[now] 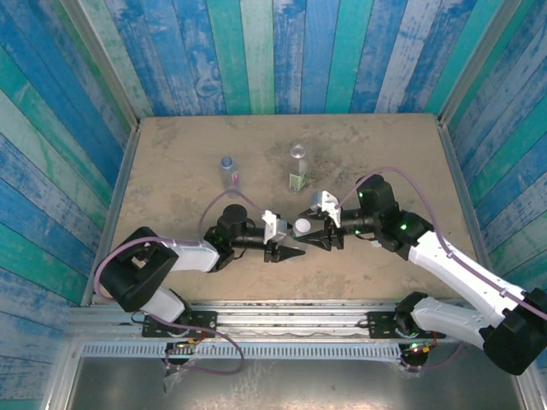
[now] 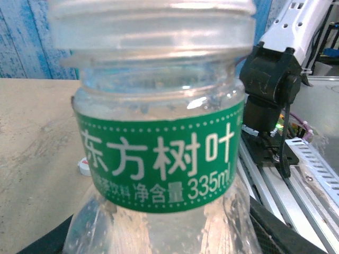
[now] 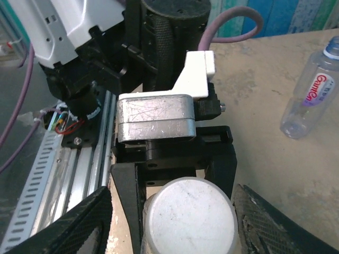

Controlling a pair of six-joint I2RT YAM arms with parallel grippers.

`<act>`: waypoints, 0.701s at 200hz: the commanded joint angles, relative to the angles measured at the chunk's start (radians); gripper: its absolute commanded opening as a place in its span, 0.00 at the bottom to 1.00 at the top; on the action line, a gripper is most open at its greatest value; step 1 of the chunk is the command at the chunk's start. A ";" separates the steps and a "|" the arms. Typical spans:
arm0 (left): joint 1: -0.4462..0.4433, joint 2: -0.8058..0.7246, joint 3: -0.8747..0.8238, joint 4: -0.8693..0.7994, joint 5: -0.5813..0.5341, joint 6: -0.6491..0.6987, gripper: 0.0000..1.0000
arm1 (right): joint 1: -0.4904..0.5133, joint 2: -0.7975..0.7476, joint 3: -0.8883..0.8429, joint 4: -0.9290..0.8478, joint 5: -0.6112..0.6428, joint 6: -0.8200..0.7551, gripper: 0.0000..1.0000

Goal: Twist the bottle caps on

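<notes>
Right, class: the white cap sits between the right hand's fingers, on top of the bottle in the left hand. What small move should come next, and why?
Probably close the right hand on the white cap. Its fingers stand on either side with gaps showing, so it likely cannot turn the cap yet, while the left hand clamps the green-labelled bottle beneath.

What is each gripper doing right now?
Left gripper: closed on the green-label bottle.
Right gripper: open, straddling the white cap.
</notes>
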 commanded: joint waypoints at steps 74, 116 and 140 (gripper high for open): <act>0.000 -0.058 0.006 0.006 0.013 0.008 0.53 | 0.001 0.053 0.060 -0.113 -0.070 -0.049 0.39; -0.003 -0.064 0.007 0.016 -0.259 -0.012 0.52 | 0.000 0.063 0.036 0.025 0.151 0.185 0.35; -0.038 -0.031 0.058 -0.018 -0.416 0.016 0.51 | 0.004 0.089 0.036 0.057 0.306 0.332 0.34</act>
